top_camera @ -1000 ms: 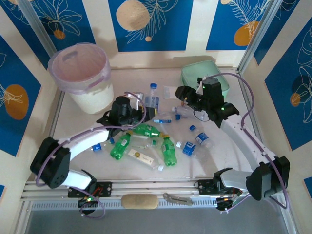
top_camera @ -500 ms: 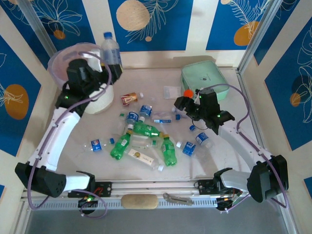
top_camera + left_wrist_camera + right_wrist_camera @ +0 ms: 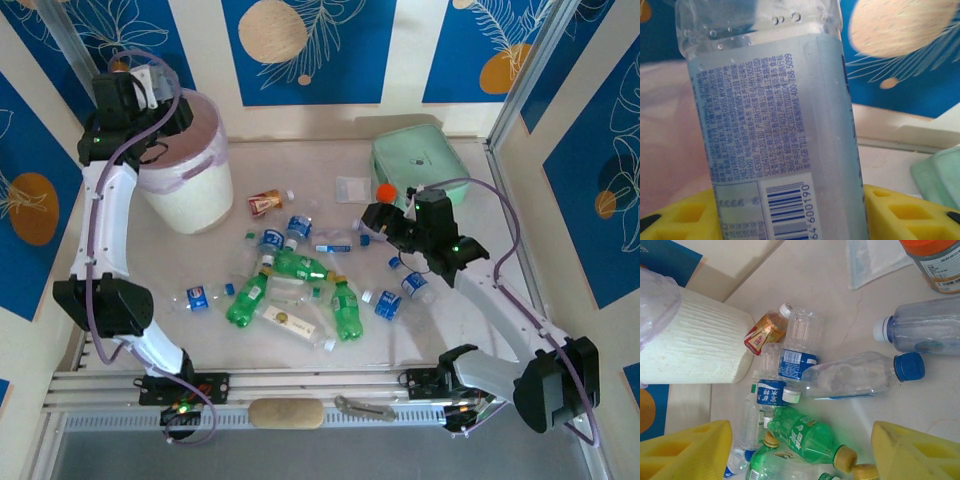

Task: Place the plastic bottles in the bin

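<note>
so the left hand (image 3: 138, 92) grips a clear labelled bottle (image 3: 775, 125) up at the bin (image 3: 190, 198) rim, while the right hand (image 3: 800, 449) hangs wide open over the bottle pile (image 3: 290, 272) on the desk (image 3: 830, 330)

Robot lab cell: blue leaf-printed wall panels (image 3: 350, 60) just behind left gripper (image 3: 146, 88); silver aluminium frame rails (image 3: 330, 383) (arm bases (image 3: 185, 386) bolted on) well nearward.

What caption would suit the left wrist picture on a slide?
Left end effector grips a clear, blue-labelled plastic bottle near the pink-lined bin.
</note>
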